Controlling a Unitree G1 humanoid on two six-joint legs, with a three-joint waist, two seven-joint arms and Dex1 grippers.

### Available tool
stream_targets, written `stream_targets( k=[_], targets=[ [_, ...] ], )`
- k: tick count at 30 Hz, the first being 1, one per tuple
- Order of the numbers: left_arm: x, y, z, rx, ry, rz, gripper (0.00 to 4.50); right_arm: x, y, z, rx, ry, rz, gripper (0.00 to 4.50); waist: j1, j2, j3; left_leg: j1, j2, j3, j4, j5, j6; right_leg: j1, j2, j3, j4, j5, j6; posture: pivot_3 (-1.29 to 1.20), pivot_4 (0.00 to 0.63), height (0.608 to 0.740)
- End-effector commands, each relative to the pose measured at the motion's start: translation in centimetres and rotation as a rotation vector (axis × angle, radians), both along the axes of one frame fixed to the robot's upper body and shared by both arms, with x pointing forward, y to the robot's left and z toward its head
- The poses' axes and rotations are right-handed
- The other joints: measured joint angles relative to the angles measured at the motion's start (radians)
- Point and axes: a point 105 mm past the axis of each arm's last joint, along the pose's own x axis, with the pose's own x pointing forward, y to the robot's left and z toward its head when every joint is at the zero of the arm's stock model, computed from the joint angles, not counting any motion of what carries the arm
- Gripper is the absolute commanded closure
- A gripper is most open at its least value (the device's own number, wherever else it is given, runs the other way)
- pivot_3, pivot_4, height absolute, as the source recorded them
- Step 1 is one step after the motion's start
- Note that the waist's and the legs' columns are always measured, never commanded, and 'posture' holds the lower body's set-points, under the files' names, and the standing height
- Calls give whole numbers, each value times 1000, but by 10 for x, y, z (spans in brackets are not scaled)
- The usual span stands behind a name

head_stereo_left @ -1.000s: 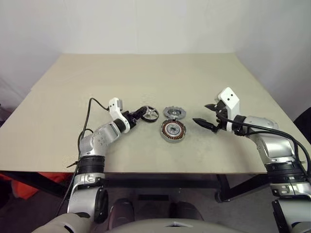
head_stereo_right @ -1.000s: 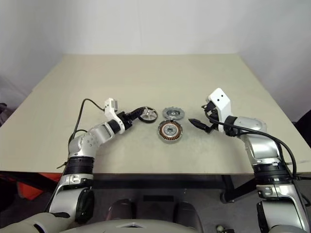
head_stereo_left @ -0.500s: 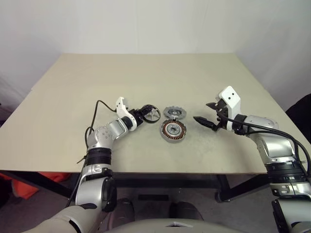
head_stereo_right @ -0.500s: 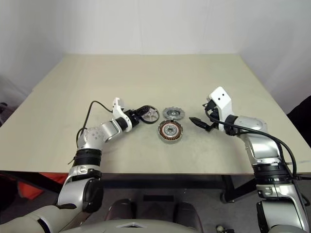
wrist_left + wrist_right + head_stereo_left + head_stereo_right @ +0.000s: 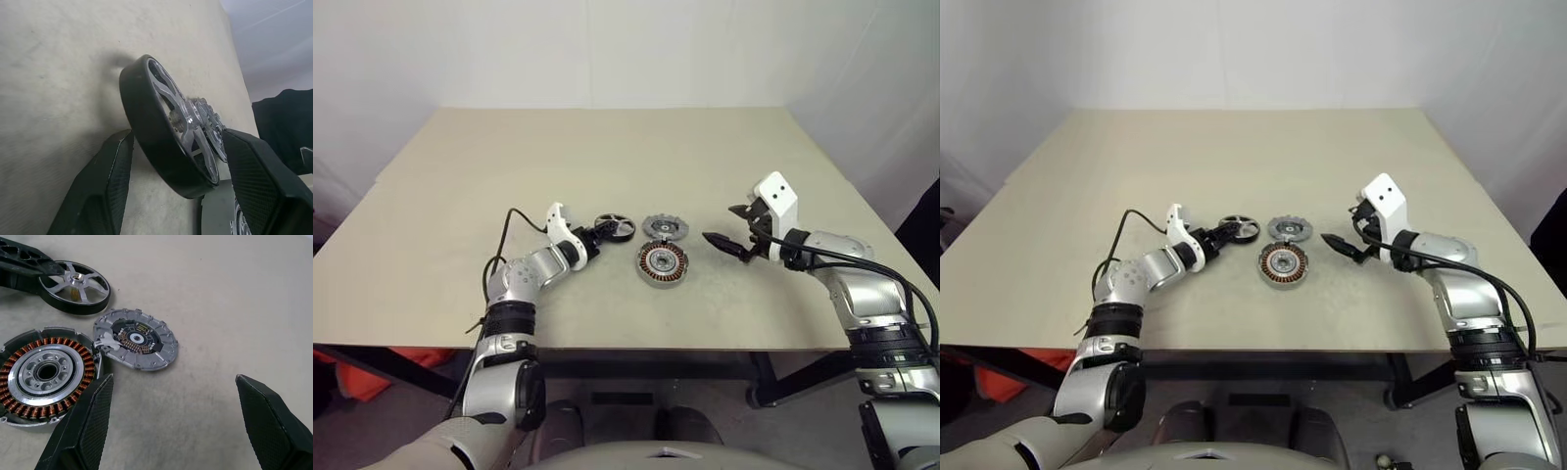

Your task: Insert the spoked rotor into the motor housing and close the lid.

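My left gripper (image 5: 176,161) straddles the rotor (image 5: 615,226), fingers spread, not pinching | lid (image 5: 665,228) just beside, housing (image 5: 662,262) near | right gripper (image 5: 726,238) spread wide, apart | table (image 5: 607,157) bare beyond

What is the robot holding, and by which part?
Cannot tell: the left pincer is at the dark rim of the spoked rotor, which lies on the table. The right pincer is open, empty.
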Motion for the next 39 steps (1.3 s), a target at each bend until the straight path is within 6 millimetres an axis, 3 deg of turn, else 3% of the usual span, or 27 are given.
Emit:
stream_targets(
  k=[1,5,18,21,23,26,32,34,39],
  targets=[
    [3,6,8,-1,-27,24,2074,6,3,20,13,-69,7,0,0,0,0,0,0,0,0,0,0,0,0,0,0,0,0,0,0,740],
    [3,1,9,4,-33,9,3409,7,3,21,14,-75,2,0,2,0,0,0,0,0,0,0,0,0,0,0,0,0,0,0,0,740],
    [2,2,13,-29,-56,5,3409,13,-5,18,-3,-67,-49,0,2,0,0,1,1,0,0,0,0,1,-1,0,0,-2,3,0,0,740],
    [1,3,14,-53,-56,7,4058,13,-7,17,-14,-65,-57,0,0,0,0,1,1,0,0,0,0,1,-1,0,0,-2,3,0,0,740],
    [-1,3,18,-75,-59,0,4068,13,-8,16,-19,-63,-60,0,-1,0,0,1,1,0,-1,0,0,1,0,0,0,-2,4,0,0,740],
    [-2,7,28,-146,-80,4,4068,14,-11,14,-26,-56,-73,0,-1,0,0,1,1,0,-1,0,0,0,0,0,0,-2,3,0,0,740],
    [-8,15,67,-405,-140,-9,4068,11,-23,3,-85,-16,-106,0,0,0,0,0,1,0,-1,0,0,0,0,0,-1,1,-2,0,0,740],
    [-13,11,82,-498,-158,-53,4068,8,-26,-2,-107,0,-110,0,1,-1,0,-1,0,0,-1,-1,1,0,-1,0,-2,1,-2,0,0,740],
    [-43,-36,89,-485,-94,-327,4068,1,-33,-11,-156,37,-103,0,6,-1,1,-1,-1,0,-1,-1,1,0,-1,0,-2,1,-1,0,0,740]
  ],
)
